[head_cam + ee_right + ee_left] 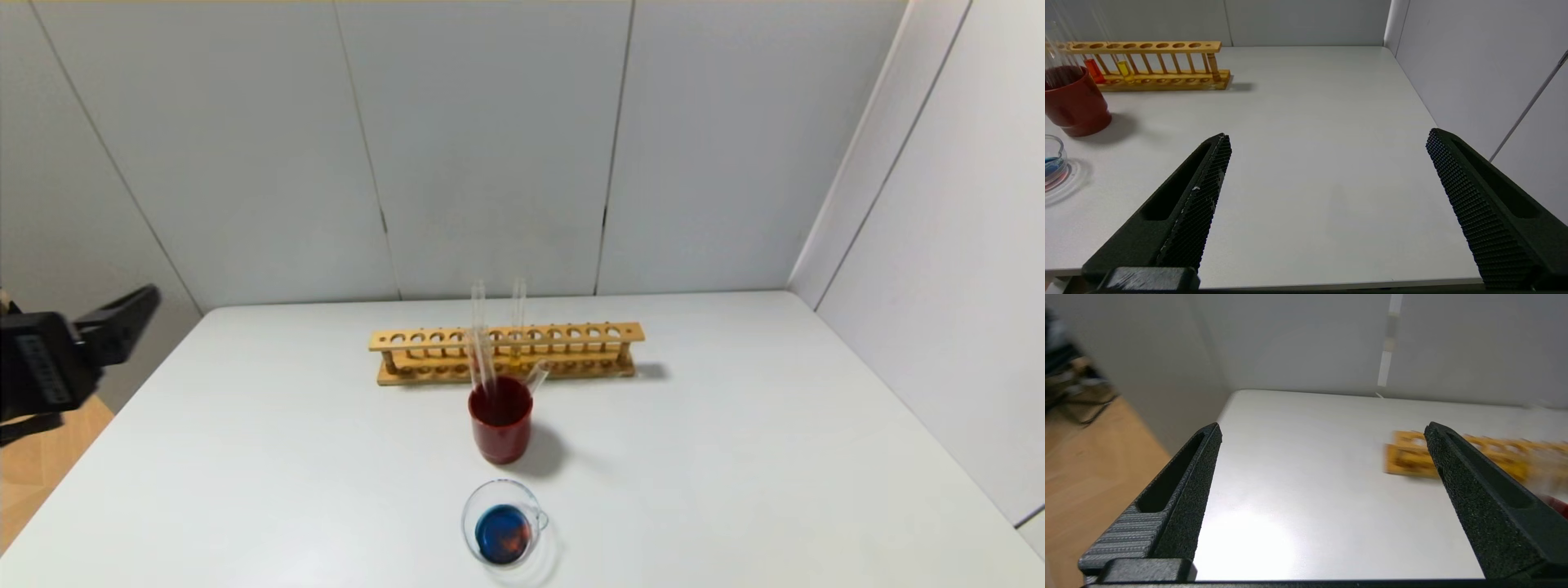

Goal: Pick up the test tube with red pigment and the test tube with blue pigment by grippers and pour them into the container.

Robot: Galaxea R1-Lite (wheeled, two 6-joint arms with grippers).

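While both pincers gape empty, two tubes (482, 343) lean upright in a red cup (500, 429).

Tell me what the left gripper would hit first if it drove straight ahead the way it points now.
Probably nothing soon: the open left gripper points across bare table toward the back wall. The wooden rack lies just beside that line, though depth is hard to judge.
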